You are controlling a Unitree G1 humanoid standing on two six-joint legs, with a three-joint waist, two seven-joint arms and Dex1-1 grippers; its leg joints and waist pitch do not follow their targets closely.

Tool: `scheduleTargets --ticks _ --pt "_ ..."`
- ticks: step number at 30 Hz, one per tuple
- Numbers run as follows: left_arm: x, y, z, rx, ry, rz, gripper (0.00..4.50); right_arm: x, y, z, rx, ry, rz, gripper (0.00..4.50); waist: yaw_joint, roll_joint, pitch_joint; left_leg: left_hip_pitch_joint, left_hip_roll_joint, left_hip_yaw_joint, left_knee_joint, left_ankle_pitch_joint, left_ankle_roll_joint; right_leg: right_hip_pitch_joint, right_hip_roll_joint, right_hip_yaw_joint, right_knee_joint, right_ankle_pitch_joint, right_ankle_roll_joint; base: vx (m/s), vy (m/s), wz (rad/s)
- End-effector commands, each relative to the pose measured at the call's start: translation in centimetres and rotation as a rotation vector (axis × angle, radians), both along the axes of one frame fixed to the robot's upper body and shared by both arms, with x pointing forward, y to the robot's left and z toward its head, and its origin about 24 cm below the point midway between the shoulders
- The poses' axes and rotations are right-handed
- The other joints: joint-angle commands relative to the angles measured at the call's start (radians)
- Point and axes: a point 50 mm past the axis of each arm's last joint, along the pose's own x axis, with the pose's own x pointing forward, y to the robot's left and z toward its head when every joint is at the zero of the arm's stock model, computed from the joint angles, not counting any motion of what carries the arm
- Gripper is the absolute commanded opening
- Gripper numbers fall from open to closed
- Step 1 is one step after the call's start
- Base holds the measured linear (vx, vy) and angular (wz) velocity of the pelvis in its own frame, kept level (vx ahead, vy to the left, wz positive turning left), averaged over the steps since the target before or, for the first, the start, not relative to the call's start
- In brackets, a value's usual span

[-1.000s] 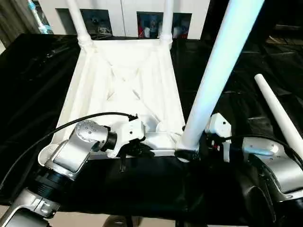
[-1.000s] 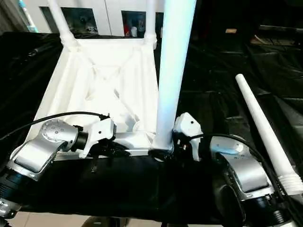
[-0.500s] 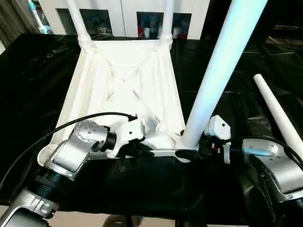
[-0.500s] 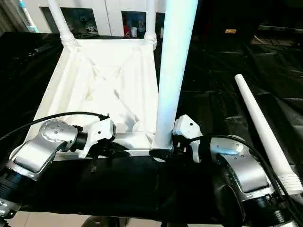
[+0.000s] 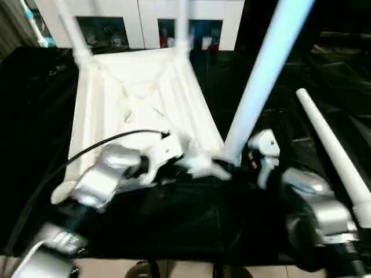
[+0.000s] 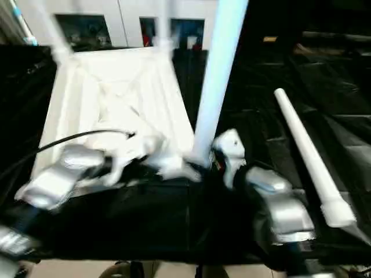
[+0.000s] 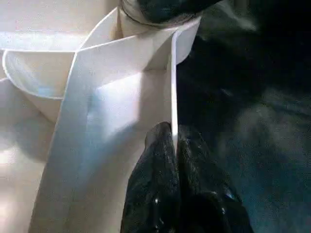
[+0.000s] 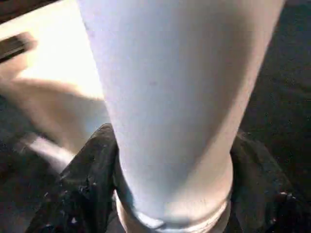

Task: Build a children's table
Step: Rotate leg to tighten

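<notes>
Partly blurred, right fingers [image 8: 87,194] clasp leg [image 8: 175,107].

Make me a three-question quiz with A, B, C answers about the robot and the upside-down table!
1. Where is the loose leg?
A. On the black cloth by the robot's right arm
B. Inside the tabletop
C. In the left gripper

2. How many legs stand in the tabletop?
A. One
B. Three
C. Four

3. What does the left gripper do?
A. Hangs open
B. Pinches the tabletop's thin rim
C. Holds a leg

Answers: 1 A, it lies on the cloth. 2 B, two far ones and the near leg, with the right gripper around its base. 3 B, the fingers close on the rim.
</notes>
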Motion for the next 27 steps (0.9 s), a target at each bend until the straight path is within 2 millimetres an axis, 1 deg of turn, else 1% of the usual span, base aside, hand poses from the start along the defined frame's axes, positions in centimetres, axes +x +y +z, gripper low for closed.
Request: scheduleTargets --ticks 1,2,3,4,5,6,7,8,9,10,11,12,13,14,16,17,18,19,20,22,23,24,25,26,27 --pt "0.4 -1.8 -1.1 -0.001 0.042 0.088 0.0 0.0 0.9 -3.0 -0.026 0.139 -0.15 2.7 -0.001 -0.011 -0.039 0.028 0.048 -0.037 -0.083 -0.392 -0.018 0.016 -0.06 0.04 -0.105 -0.545 -0.132 0.0 0.0 0.0" --pt "0.6 -2.3 -1.1 -0.004 0.044 0.111 0.0 0.2 1.4 -3.2 -0.023 0.151 -0.182 2.7 -0.002 -0.01 -0.035 0.034 0.045 -0.038 -0.084 -0.421 -0.028 0.006 -0.058 0.039 -0.112 -0.582 -0.121 0.0 0.0 0.0" --pt "0.7 -2.6 -1.1 -0.005 0.046 0.124 0.0 0.3 1.6 -3.4 -0.02 0.158 -0.198 2.7 -0.002 -0.011 -0.036 0.036 0.045 -0.04 -0.085 -0.432 -0.031 0.008 -0.06 0.037 -0.114 -0.599 -0.114 0.0 0.0 0.0" --pt "1.2 -3.3 -1.2 -0.008 0.041 0.163 0.0 0.7 2.0 -3.8 -0.031 0.176 -0.269 2.7 -0.002 -0.012 -0.038 0.034 0.044 -0.042 -0.085 -0.432 -0.03 0.012 -0.061 0.036 -0.115 -0.602 -0.108 0.0 0.0 0.0" --pt "1.6 -3.8 -1.3 -0.007 0.034 0.197 0.0 0.9 2.5 -4.0 -0.026 0.193 -0.305 2.7 -0.001 -0.009 -0.039 0.037 0.045 -0.042 -0.09 -0.422 -0.028 0.01 -0.058 0.035 -0.119 -0.57 -0.101 -0.05 0.021 -0.02" --pt "1.9 -4.3 -1.4 -0.003 0.027 0.224 0.0 1.2 2.9 -4.1 -0.027 0.2 -0.326 2.7 -0.002 -0.009 -0.039 0.04 0.044 -0.041 -0.091 -0.428 -0.029 0.007 -0.055 0.034 -0.121 -0.561 -0.101 0.0 0.0 0.0" --pt "2.1 -4.5 -1.5 0.004 0.023 0.236 0.0 1.4 3.1 -4.1 -0.036 0.197 -0.344 2.7 -0.001 -0.008 -0.035 0.045 0.043 -0.041 -0.092 -0.46 -0.035 0.002 -0.053 0.034 -0.124 -0.559 -0.096 0.0 0.0 0.0" --pt "2.1 -4.5 -1.5 0.009 0.02 0.237 0.0 1.4 3.2 -4.1 -0.033 0.199 -0.342 2.7 -0.002 -0.008 -0.035 0.049 0.043 -0.041 -0.092 -0.478 -0.036 -0.001 -0.052 0.034 -0.127 -0.564 -0.094 0.0 0.0 0.0" --pt "2.1 -4.5 -1.5 0.014 0.016 0.238 0.0 1.5 3.3 -4.1 -0.03 0.2 -0.338 2.7 -0.002 -0.007 -0.032 0.051 0.042 -0.043 -0.094 -0.512 -0.036 -0.001 -0.053 0.031 -0.132 -0.578 -0.085 0.0 0.0 0.0" --pt "2.2 -4.6 -1.5 0.021 0.009 0.236 0.0 1.5 3.5 -4.1 -0.025 0.203 -0.331 2.7 -0.004 -0.005 -0.03 0.047 0.043 -0.048 -0.099 -0.531 -0.035 0.005 -0.054 0.027 -0.132 -0.581 -0.076 0.0 0.0 0.0" --pt "2.2 -4.6 -1.5 0.024 0.002 0.232 0.0 1.5 3.6 -4.0 -0.02 0.204 -0.323 2.7 -0.005 -0.006 -0.033 0.043 0.044 -0.051 -0.104 -0.534 -0.037 0.011 -0.054 0.026 -0.131 -0.561 -0.071 0.0 0.0 0.0" --pt "2.2 -4.6 -1.5 0.022 0.0 0.222 0.0 1.5 3.8 -3.8 0.005 0.197 -0.311 2.7 -0.004 -0.006 -0.033 0.044 0.045 -0.051 -0.106 -0.536 -0.036 0.01 -0.053 0.027 -0.131 -0.554 -0.07 0.0 0.0 0.0" --pt "2.1 -4.4 -1.5 0.023 -0.001 0.208 0.0 1.5 3.9 -3.4 0.038 0.177 -0.296 3.25 -0.004 -0.006 -0.033 0.045 0.045 -0.051 -0.106 -0.537 -0.035 0.007 -0.055 0.03 -0.132 -0.544 -0.073 0.0 0.0 0.0" --pt "2.1 -4.4 -1.5 0.023 -0.001 0.208 0.0 1.5 3.9 -3.4 0.038 0.177 -0.296 3.25 -0.003 -0.008 -0.033 0.043 0.045 -0.05 -0.106 -0.533 -0.03 0.008 -0.056 0.032 -0.131 -0.539 -0.076 0.0 0.0 0.0" --pt "2.0 -4.2 -1.5 0.025 -0.007 0.192 0.0 1.5 3.9 -3.1 0.051 0.158 -0.283 3.45 -0.004 -0.008 -0.031 0.039 0.044 -0.051 -0.108 -0.533 -0.023 0.008 -0.059 0.032 -0.134 -0.559 -0.074 0.0 0.0 0.0" --pt "2.0 -4.2 -1.5 0.023 -0.009 0.185 0.0 1.6 3.9 -2.8 0.053 0.147 -0.281 3.56 -0.005 -0.01 -0.033 0.03 0.045 -0.054 -0.11 -0.517 -0.021 0.016 -0.063 0.031 -0.132 -0.566 -0.071 0.0 0.0 0.0" --pt "1.9 -4.0 -1.5 0.021 -0.009 0.168 0.0 1.5 3.9 -2.4 0.055 0.125 -0.254 3.56 -0.004 -0.009 -0.033 0.026 0.045 -0.056 -0.112 -0.501 -0.018 0.02 -0.064 0.031 -0.129 -0.56 -0.07 0.0 0.0 0.0" --pt "1.8 -3.8 -1.6 0.021 -0.004 0.157 0.0 1.6 3.8 -1.9 0.049 0.096 -0.232 3.68 -0.004 -0.01 -0.034 0.024 0.046 -0.055 -0.112 -0.487 -0.014 0.019 -0.064 0.032 -0.13 -0.56 -0.069 0.0 0.0 0.0" --pt "1.7 -3.7 -1.6 0.021 -0.002 0.153 0.0 1.6 3.7 -1.7 0.045 0.085 -0.223 3.8 -0.002 -0.01 -0.035 0.027 0.046 -0.051 -0.109 -0.475 -0.009 0.015 -0.064 0.034 -0.132 -0.556 -0.07 0.0 0.0 0.0" --pt "1.6 -3.3 -1.6 0.021 -0.002 0.14 0.0 1.5 3.2 -1.1 0.035 0.061 -0.195 4.03 0.001 -0.013 -0.035 0.028 0.045 -0.046 -0.106 -0.447 0.004 0.011 -0.065 0.038 -0.134 -0.549 -0.077 0.0 0.0 0.0" --pt "1.5 -3.1 -1.7 0.022 0.001 0.137 0.0 1.4 2.8 -0.8 0.026 0.048 -0.178 4.03 0.003 -0.014 -0.035 0.025 0.046 -0.045 -0.107 -0.423 0.013 0.015 -0.065 0.038 -0.132 -0.536 -0.082 0.0 0.0 0.0" --pt "1.4 -2.7 -1.6 0.02 0.002 0.125 0.0 1.3 2.3 -0.2 0.015 0.022 -0.147 4.15 0.005 -0.016 -0.036 0.023 0.046 -0.044 -0.107 -0.403 0.019 0.02 -0.063 0.038 -0.131 -0.518 -0.083 0.0 0.0 0.0" --pt "1.3 -2.5 -1.6 0.018 0.002 0.118 0.0 1.2 2.0 0.3 0.007 0.005 -0.125 4.15 0.009 -0.014 -0.039 0.023 0.05 -0.04 -0.106 -0.369 0.028 0.019 -0.063 0.041 -0.127 -0.468 -0.094 0.0 0.0 0.0" --pt "1.1 -2.0 -1.6 0.018 0.008 0.114 0.0 0.9 1.5 1.0 -0.007 -0.019 -0.071 4.15 0.009 -0.016 -0.04 0.018 0.05 -0.037 -0.104 -0.333 0.038 0.023 -0.06 0.041 -0.12 -0.406 -0.113 0.0 0.0 0.0" --pt "1.0 -1.9 -1.6 0.018 0.008 0.112 0.0 0.9 1.3 1.2 -0.012 -0.023 -0.057 4.15 0.009 -0.017 -0.04 0.015 0.049 -0.036 -0.104 -0.314 0.044 0.028 -0.059 0.04 -0.115 -0.379 -0.121 0.0 0.0 0.0"
